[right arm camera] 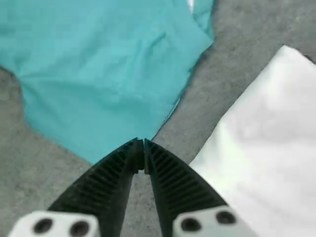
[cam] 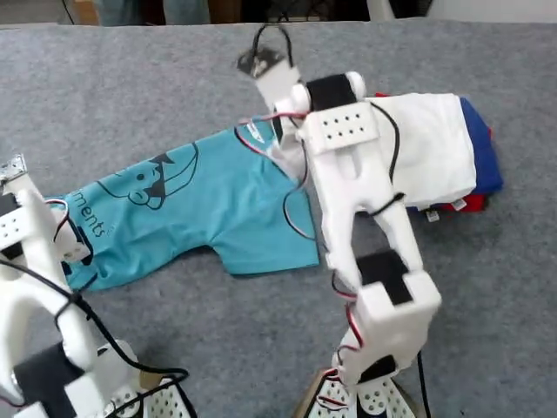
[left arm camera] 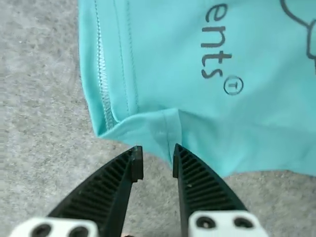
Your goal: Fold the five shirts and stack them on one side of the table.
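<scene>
Grey felt-covered table [cam: 130,78], far edge bordering a strip of room. A teal shirt [cam: 200,209] lies flat left of centre, long axis running from near-left to far-centre, hem toward the left arm [cam: 35,261], collar toward the right arm [cam: 357,174], one sleeve pointing to the near edge. Left gripper [left arm camera: 155,160]: jaws slightly parted, empty, just off the hem corner. Right gripper [right arm camera: 140,148]: jaws clenched at the shirt's edge; no cloth is pinched. A folded stack [cam: 435,148], white over blue and red, sits right. Bare felt lies far-left and near-right.
</scene>
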Action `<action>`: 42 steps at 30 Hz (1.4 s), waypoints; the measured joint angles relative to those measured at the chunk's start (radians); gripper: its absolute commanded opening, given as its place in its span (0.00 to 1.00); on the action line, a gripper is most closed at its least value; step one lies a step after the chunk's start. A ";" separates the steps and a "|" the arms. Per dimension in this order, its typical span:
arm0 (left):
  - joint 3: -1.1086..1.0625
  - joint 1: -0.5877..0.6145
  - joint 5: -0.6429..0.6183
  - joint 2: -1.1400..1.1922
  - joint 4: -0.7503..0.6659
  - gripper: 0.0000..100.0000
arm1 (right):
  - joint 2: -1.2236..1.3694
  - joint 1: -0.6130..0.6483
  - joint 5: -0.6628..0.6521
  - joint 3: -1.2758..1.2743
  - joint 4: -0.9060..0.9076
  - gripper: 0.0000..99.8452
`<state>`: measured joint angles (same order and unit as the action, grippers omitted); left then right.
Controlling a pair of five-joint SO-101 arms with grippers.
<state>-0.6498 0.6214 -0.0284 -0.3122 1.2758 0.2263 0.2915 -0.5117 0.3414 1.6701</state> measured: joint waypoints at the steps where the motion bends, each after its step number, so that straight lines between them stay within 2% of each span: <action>1: 0.000 -0.002 -0.015 0.005 -0.021 0.12 | -0.034 0.000 -0.018 -0.049 -0.005 0.01; 6: 0.002 -0.002 -0.068 0.012 -0.123 0.12 | -0.190 0.000 -0.048 -0.256 -0.040 0.01; 14: -0.037 -0.028 -0.097 0.020 -0.141 0.12 | -0.328 0.000 -0.051 -0.465 -0.126 0.01; 26: -0.121 -0.055 -0.175 0.023 -0.275 0.12 | -0.334 0.000 -0.051 -0.474 -0.137 0.01; 42: -0.121 -0.015 -0.143 0.023 -0.224 0.12 | -0.334 0.000 -0.051 -0.474 -0.164 0.01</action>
<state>-0.7710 0.6061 -0.1711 -0.2892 1.0518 -0.1082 0.2915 -0.5623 -0.1327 1.5060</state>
